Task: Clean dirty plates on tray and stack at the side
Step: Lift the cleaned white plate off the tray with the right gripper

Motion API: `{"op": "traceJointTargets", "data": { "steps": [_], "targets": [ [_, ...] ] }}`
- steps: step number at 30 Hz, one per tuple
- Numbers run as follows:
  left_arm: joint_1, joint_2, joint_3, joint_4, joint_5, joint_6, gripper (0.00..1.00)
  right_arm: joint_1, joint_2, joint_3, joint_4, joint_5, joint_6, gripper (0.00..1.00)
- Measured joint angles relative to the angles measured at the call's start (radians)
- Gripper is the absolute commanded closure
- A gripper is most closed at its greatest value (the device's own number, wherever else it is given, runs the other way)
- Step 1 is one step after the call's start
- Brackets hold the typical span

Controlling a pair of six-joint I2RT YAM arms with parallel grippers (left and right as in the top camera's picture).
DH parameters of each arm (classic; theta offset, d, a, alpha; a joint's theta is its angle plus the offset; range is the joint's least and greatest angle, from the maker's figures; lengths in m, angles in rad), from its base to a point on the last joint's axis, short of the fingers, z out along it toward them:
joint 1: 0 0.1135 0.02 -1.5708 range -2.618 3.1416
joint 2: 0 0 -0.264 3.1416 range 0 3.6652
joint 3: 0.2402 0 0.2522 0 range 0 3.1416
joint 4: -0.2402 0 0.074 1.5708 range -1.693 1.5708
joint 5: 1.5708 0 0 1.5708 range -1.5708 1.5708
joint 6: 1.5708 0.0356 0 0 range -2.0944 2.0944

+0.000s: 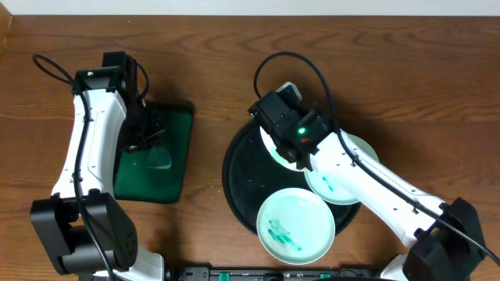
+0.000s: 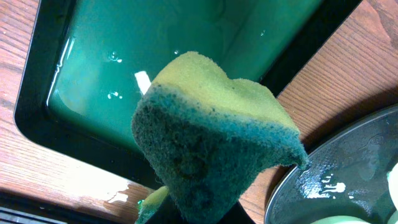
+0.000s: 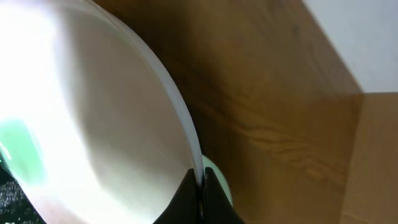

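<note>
Kind of place: a robotics lab bench set up as a dish-washing station; the room around it cannot be told.
Surface: a brown wood-grain table (image 1: 211, 70) carrying a large round black glossy tray (image 1: 242, 176) with a raised rim.
Machines: two white jointed robot arms, one left of the black tray (image 1: 82, 148), one reaching over it from the right (image 1: 375, 183).
Washing gear: a small rectangular green tray (image 1: 178, 148) holding water, left of the black tray, and a yellow-and-green scouring sponge (image 2: 211, 143) above it.
Crockery: small round white plates with a mint tint (image 1: 295, 226), some smeared teal, on the black tray.
Backdrop: a plain pale wall strip (image 1: 312, 6) beyond the black tray, at the table's far edge.
</note>
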Motion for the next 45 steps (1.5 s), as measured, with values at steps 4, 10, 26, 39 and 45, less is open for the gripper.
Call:
{"op": "traceJointTargets", "data": {
  "steps": [4, 10, 26, 39, 45],
  "targets": [
    [0.000, 0.000, 0.000, 0.001, 0.000, 0.000, 0.92, 0.040, -0.018, 0.000, 0.010, 0.072, -0.001, 0.99],
    [0.000, 0.001, 0.000, 0.001, 0.000, 0.000, 0.93, 0.135, -0.023, 0.001, 0.013, 0.212, -0.011, 0.99],
    [0.000, 0.039, 0.000, 0.001, 0.004, 0.000, 0.93, 0.319, -0.023, 0.001, 0.000, 0.547, -0.089, 0.99],
    [0.000, 0.039, 0.000, 0.000, 0.004, 0.000, 0.93, 0.354, -0.023, 0.001, -0.020, 0.605, -0.111, 0.99],
    [0.000, 0.038, 0.000, 0.000, 0.004, 0.000, 0.93, 0.354, -0.023, 0.001, -0.024, 0.616, -0.112, 0.99]
  ]
}}
